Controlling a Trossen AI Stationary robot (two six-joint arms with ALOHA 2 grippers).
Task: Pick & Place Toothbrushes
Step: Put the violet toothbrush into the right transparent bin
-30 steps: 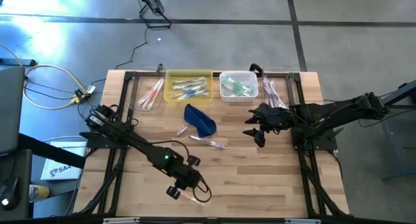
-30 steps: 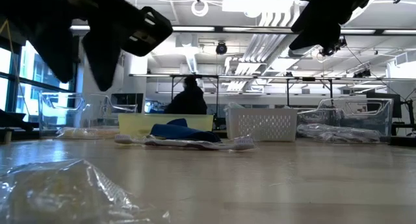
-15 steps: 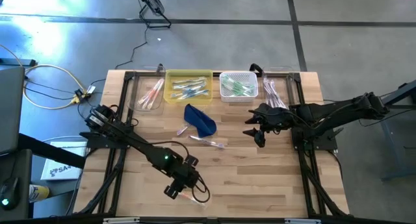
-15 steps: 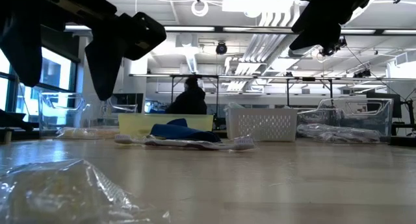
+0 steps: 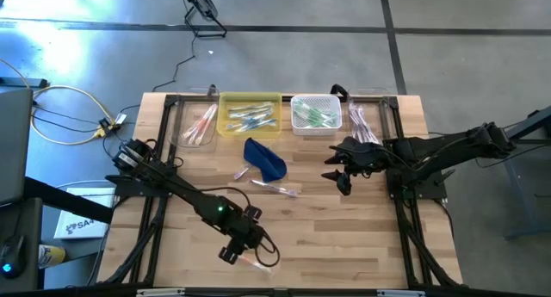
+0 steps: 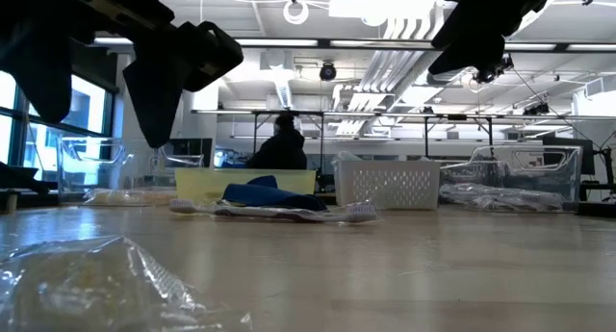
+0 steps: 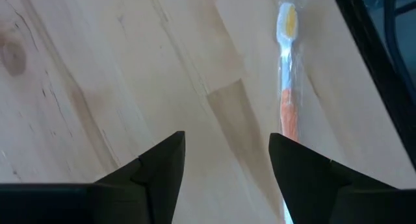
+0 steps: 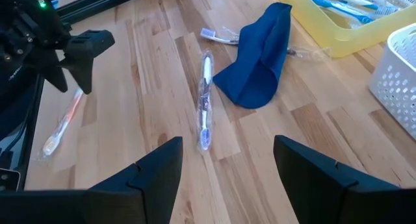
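Near the table's front edge: left gripper (image 5: 232,253), fingers spread, just beside a wrapped orange toothbrush (image 7: 288,107) lying flat. Farther back: right gripper (image 5: 338,180), fingers spread, holding nothing, to the right of a wrapped blue toothbrush (image 8: 205,102) and dark blue pouch (image 8: 259,58). Legible writing on the white box at left.

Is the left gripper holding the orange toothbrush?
No: the left gripper is open, and the orange toothbrush lies wrapped on the table beside one finger.

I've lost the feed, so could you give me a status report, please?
Left gripper open beside wrapped orange toothbrush lying on wooden table. Right gripper open, waiting. Nothing blocking.
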